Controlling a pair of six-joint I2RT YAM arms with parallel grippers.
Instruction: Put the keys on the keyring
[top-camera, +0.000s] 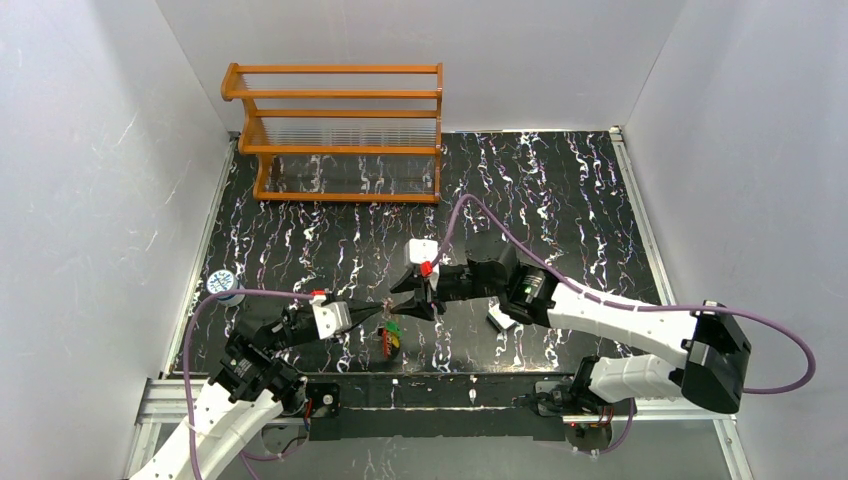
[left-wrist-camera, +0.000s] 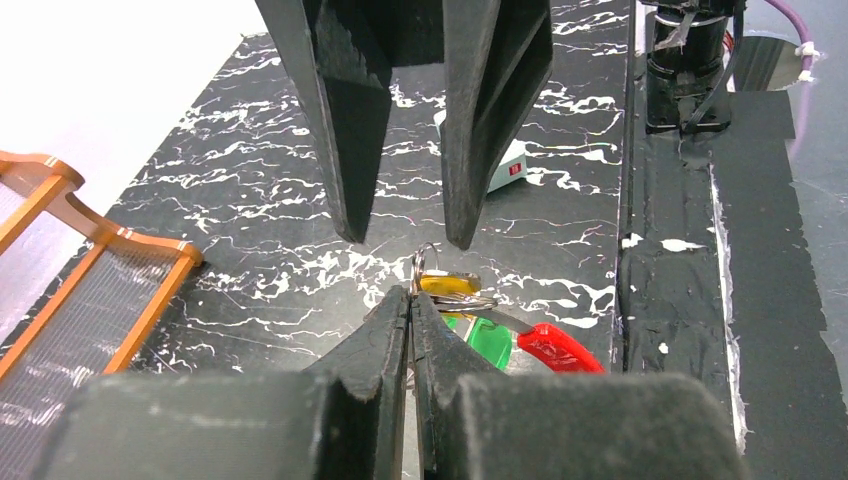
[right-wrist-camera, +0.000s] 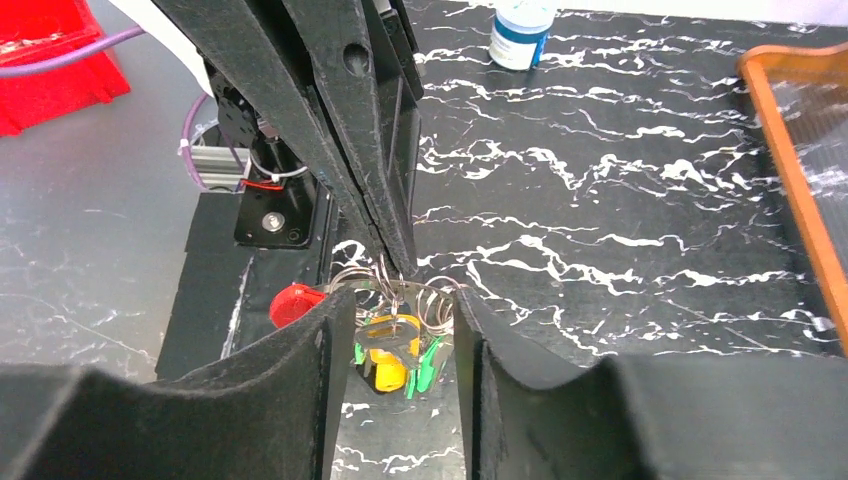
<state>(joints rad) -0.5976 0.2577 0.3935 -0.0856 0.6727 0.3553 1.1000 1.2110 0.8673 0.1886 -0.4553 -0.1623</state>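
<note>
The keyring (left-wrist-camera: 428, 262) is a thin silver wire loop with a red piece (left-wrist-camera: 560, 347). It carries a yellow-headed key (left-wrist-camera: 447, 285) and a green-headed key (left-wrist-camera: 490, 342), and the bunch hangs well above the table front (top-camera: 392, 340). My left gripper (left-wrist-camera: 411, 292) is shut on the ring wire. My right gripper (right-wrist-camera: 400, 298) is open, one finger on each side of the hanging bunch, not touching it. The right wrist view shows the yellow key (right-wrist-camera: 388, 365) and the green key (right-wrist-camera: 430, 362) between those fingers and the red piece (right-wrist-camera: 295, 303) to their left. From above, the left gripper (top-camera: 383, 312) and right gripper (top-camera: 420, 300) meet tip to tip.
An orange wooden rack (top-camera: 340, 130) stands at the back left. A small white and blue bottle (top-camera: 222, 284) sits at the left edge. A small white box with a red button (left-wrist-camera: 505, 165) lies under the right arm. The black taped front edge (left-wrist-camera: 670, 300) is close.
</note>
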